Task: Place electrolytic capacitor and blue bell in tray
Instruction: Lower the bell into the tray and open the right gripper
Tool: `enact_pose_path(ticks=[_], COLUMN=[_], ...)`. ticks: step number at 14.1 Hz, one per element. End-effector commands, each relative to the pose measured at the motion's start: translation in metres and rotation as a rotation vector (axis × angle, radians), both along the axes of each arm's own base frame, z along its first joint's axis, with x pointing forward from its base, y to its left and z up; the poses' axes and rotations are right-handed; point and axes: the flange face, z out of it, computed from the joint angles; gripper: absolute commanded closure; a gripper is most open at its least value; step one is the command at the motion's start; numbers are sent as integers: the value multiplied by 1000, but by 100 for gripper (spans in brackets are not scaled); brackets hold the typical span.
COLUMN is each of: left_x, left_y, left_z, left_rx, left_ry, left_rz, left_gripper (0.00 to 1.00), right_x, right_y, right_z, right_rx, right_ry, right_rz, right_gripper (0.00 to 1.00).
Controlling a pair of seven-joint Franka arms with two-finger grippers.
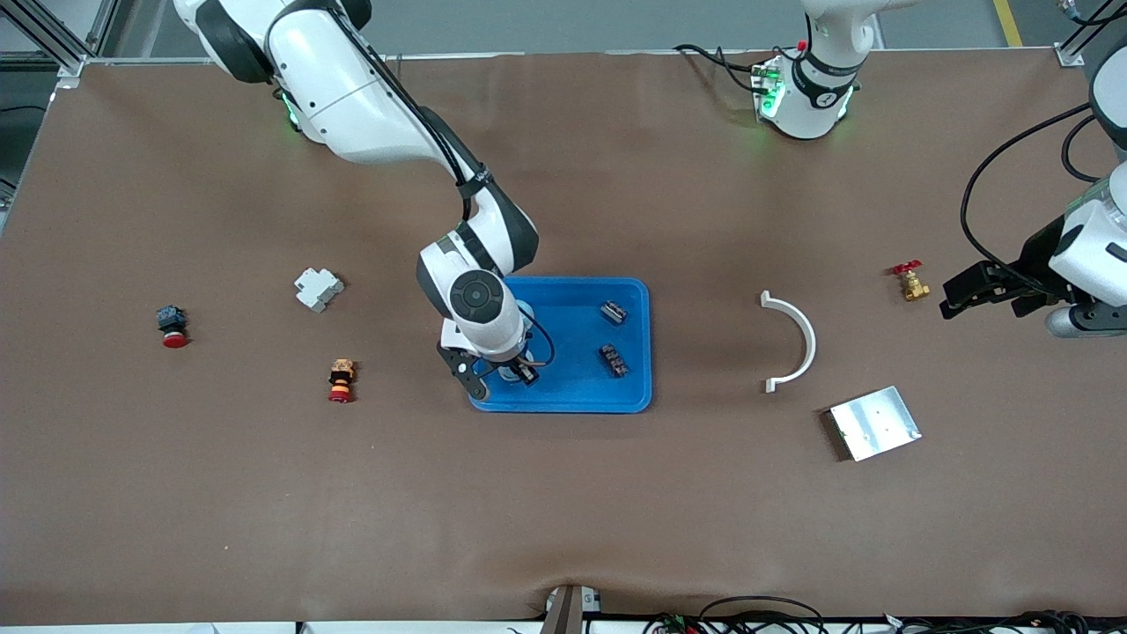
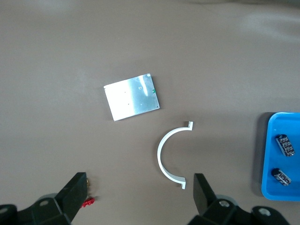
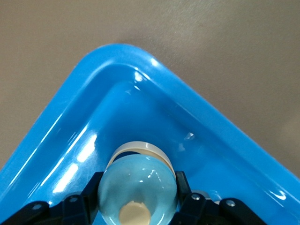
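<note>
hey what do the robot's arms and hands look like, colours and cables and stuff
Both arms have glossy white shells with black joint bands and black cables along them; green lights glow at the bases. The right hand and the left hand are black, with two angular fingers.

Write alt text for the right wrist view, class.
The right end effector grips a pale blue bell between its fingers, just above a corner of the bright-blue tray. Brown table surrounds the tray.
</note>
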Motion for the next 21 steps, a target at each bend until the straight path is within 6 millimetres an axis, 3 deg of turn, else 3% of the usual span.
enact_pose_path(ticks=[1, 5, 6, 7, 10, 14, 21], left_x=[0, 0, 0, 0, -1, -1, -3], left_y=[3, 6, 7, 7, 8, 7, 19], left_z=[4, 4, 3, 3, 3, 3, 6], left_rx=[-6, -5, -5, -5, -5, -5, -3], left_ry=[5, 7, 8, 11, 14, 16, 19], left_rz=[3, 8, 11, 11, 12, 12, 27], left_gripper=[0, 0, 0, 0, 0, 0, 0], right_x=[1, 1, 1, 1, -5, 0, 29], right_y=[9, 10, 10, 11, 19, 12, -14], right_z=[-4, -6, -6, -7, -8, -2, 48], right_rx=[-7, -7, -3, -4, -29, -43, -91], right_ry=[-19, -19, -24, -28, -55, -44, 67], right_rz=[-13, -14, -19, -21, 25, 34, 38], right_gripper=[100, 100, 89, 1, 0, 0, 0])
